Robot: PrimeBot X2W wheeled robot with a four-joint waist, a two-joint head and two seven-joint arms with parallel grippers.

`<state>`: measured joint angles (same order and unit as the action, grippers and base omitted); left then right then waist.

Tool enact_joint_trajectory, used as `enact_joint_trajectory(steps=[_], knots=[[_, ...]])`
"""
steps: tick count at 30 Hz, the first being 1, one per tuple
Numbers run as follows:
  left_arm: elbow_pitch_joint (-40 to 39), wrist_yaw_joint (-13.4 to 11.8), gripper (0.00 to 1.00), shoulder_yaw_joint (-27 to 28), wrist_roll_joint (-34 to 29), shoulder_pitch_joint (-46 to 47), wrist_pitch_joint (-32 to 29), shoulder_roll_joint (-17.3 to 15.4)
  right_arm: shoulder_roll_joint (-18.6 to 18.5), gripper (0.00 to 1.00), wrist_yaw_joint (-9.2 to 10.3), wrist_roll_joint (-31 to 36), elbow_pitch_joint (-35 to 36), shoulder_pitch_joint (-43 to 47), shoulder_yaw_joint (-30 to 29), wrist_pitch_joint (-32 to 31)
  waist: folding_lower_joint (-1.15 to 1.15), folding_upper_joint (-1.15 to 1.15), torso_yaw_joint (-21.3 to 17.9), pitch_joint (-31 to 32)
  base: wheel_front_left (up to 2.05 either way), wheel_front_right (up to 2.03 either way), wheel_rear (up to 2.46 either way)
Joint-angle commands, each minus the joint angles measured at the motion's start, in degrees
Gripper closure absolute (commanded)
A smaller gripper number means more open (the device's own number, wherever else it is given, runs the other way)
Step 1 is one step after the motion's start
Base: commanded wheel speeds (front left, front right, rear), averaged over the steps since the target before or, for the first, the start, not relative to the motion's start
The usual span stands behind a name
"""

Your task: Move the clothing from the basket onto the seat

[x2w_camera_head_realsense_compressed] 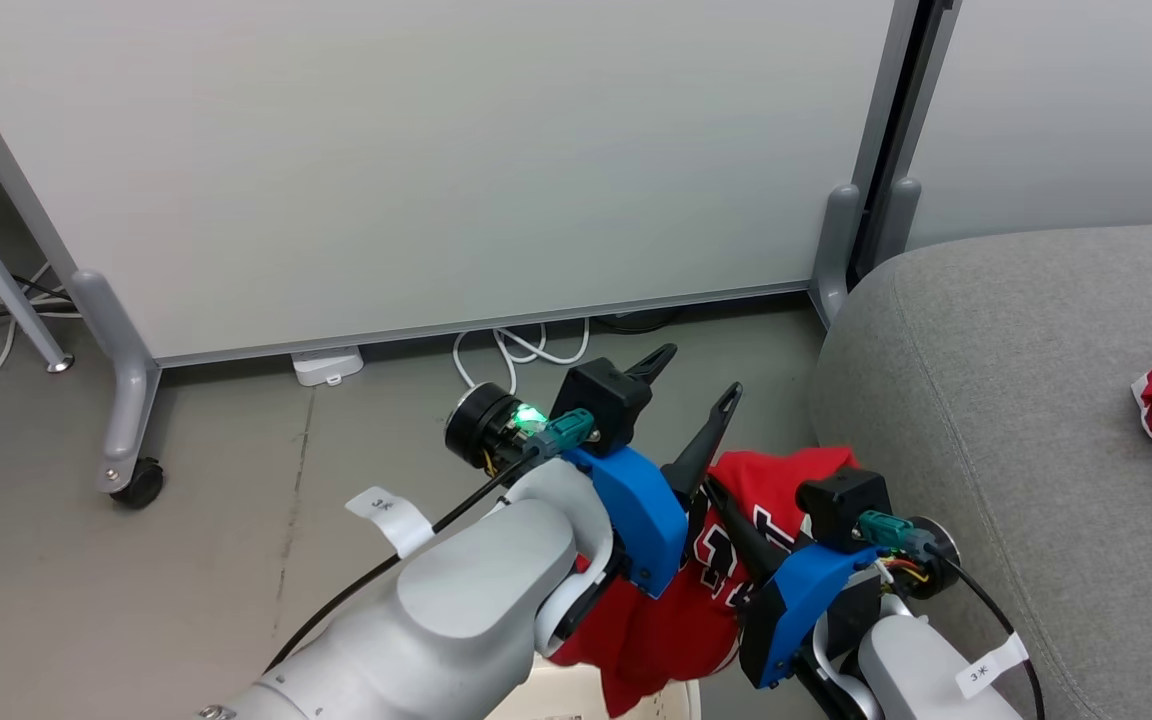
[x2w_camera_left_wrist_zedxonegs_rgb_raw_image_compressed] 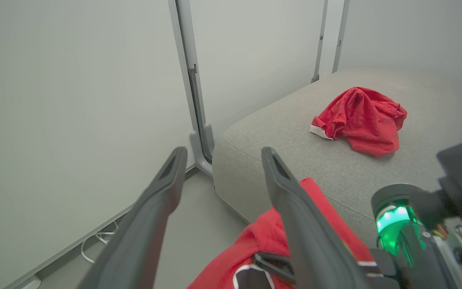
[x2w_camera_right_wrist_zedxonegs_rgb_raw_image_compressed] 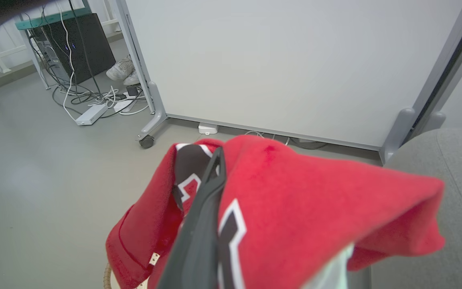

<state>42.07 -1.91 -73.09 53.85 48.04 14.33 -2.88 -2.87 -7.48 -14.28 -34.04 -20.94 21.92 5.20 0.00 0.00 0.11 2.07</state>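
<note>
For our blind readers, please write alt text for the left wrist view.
The left tool stands open and empty, a lettered red garment behind one finger. Beyond, a crumpled red garment lies on the grey seat, beside white partition panels.

Red garment (x2w_camera_left_wrist_zedxonegs_rgb_raw_image_compressed: 361,120) on grey sofa (x2w_camera_left_wrist_zedxonegs_rgb_raw_image_compressed: 279,136)
</note>
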Motion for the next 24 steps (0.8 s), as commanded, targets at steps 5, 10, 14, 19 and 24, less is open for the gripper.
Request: enact_joint_trajectory(steps=[5, 10, 14, 19, 24], knots=[[-1.7, -0.3, 0.0, 4.5, -2.7, -3.0, 0.9, -1.3, 0.0, 1.0, -0.03, 0.6, 0.5, -0.2, -1.3, 0.5, 0.0, 0.0, 0.4, -0.2, 0.0, 0.0, 0.0], [-8.3, -1.1, 0.0, 11.9, -8.8, -9.2, 0.9, -3.8, 0.0, 1.0, -0.03, 1.2, 1.1, 0.5, -2.5, 0.6, 0.0, 0.0, 0.8, -0.4, 0.0, 0.0, 0.0], [-13.2, -1.5, 0.0, 17.3, -14.4, -15.4, 0.9, -5.7, 0.0, 1.0, -0.03, 1.7, 1.5, 0.9, -3.0, 0.6, 0.0, 0.0, 0.8, -0.6, 0.0, 0.0, 0.0], [-17.7, -0.7, 0.0, 23.4, -20.4, -22.7, 0.9, -7.6, 0.0, 1.0, -0.03, 2.1, 2.2, 1.3, -3.4, 0.3, 0.0, 0.0, 0.7, -0.8, 0.0, 0.0, 0.0], [-19.8, -0.1, 0.0, 28.4, -25.4, -29.0, 0.9, -8.6, 0.0, 1.0, -0.03, 2.4, 2.9, 1.7, -3.8, 0.0, 0.0, 0.0, 0.6, -0.9, 0.0, 0.0, 0.0]])
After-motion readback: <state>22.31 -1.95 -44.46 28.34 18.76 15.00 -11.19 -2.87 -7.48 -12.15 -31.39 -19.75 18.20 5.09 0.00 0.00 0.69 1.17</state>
